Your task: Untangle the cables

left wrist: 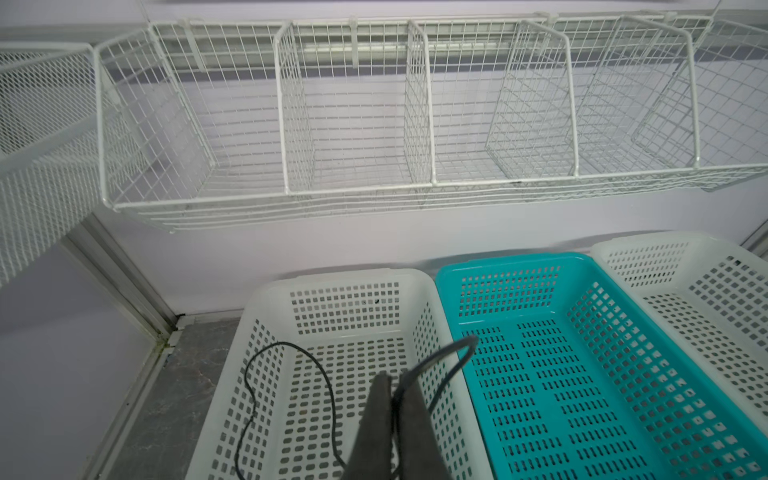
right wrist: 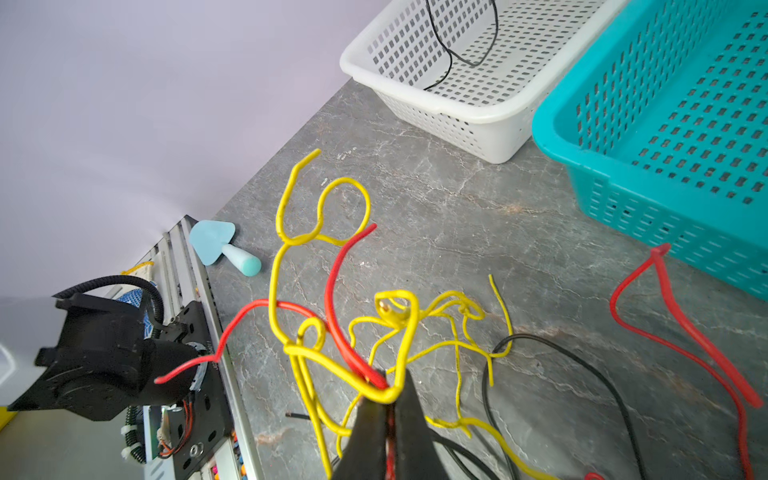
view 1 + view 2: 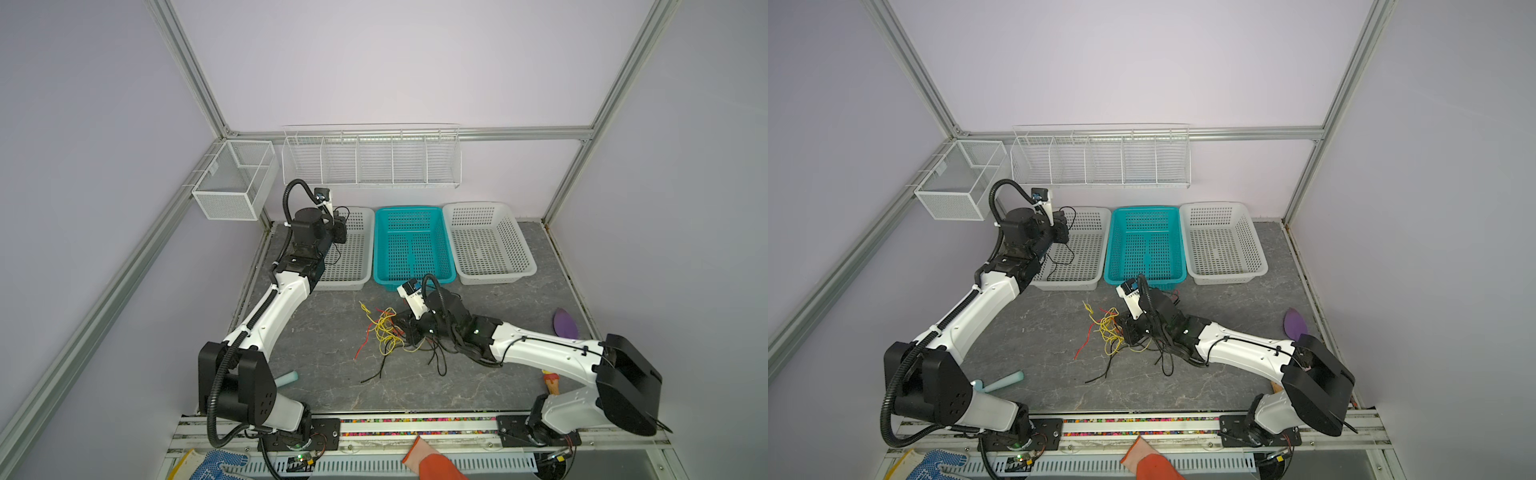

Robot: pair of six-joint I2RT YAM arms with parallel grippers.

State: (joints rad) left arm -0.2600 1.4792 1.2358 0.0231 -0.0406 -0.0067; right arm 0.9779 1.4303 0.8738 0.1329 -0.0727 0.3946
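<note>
Left pincer point(image 1: 395, 386) is clamped on a black cable point(image 1: 282, 343) over the far-left basket point(image 1: 332, 276). Right pincer point(image 2: 388, 395) is clamped on yellow and red strands of the tangle point(image 3: 388, 332) at mid bench point(image 3: 324, 386). This looks like the sorting step. Next, the black one needs dropping into that basket.

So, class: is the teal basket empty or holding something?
Empty. The teal basket shows only its bare perforated floor in the left wrist view and both top views; nothing lies inside.

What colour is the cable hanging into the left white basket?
The cable is black; left wrist view.
</note>
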